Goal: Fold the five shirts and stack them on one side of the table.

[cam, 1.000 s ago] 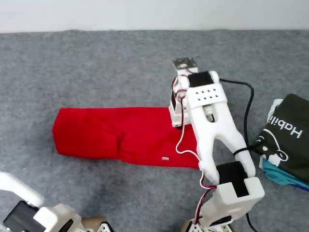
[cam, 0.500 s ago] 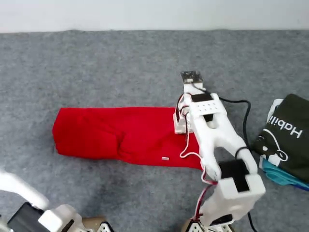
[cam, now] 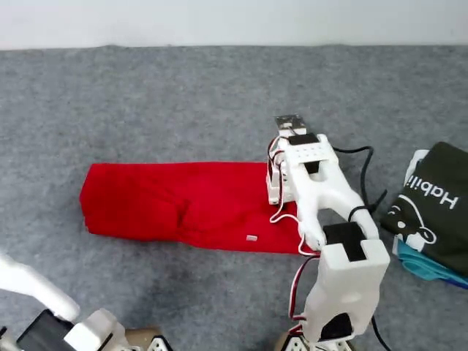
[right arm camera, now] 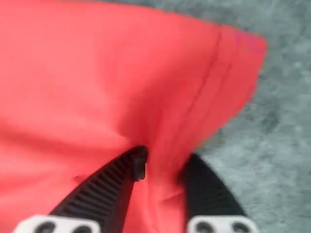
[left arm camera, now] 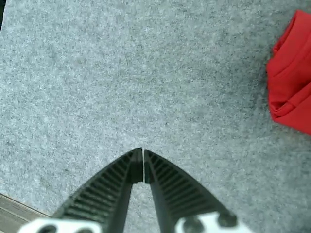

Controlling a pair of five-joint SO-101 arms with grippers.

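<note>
A red shirt point(cam: 183, 205), folded into a long strip, lies across the middle of the grey table point(cam: 146, 102). My right gripper point(cam: 273, 189) is down on the strip's right end. In the right wrist view its fingertips are closing on the red shirt point(right arm camera: 121, 73) with a ridge of fabric between them. My left gripper point(left arm camera: 143, 165) is shut on nothing, hovering over bare grey felt, with an end of the red shirt point(left arm camera: 291, 73) farther off. The left arm point(cam: 44, 322) sits at the near left corner.
A stack of folded shirts point(cam: 435, 212) rests at the table's right edge, dark green with white print on top, teal and white beneath. The right arm's black cable point(cam: 376, 157) loops between the arm and the stack. Open felt lies behind and left of the red shirt.
My right arm has come down onto the shirt's right end. The left arm shifted slightly at the near left corner. The shirt has stayed put.
</note>
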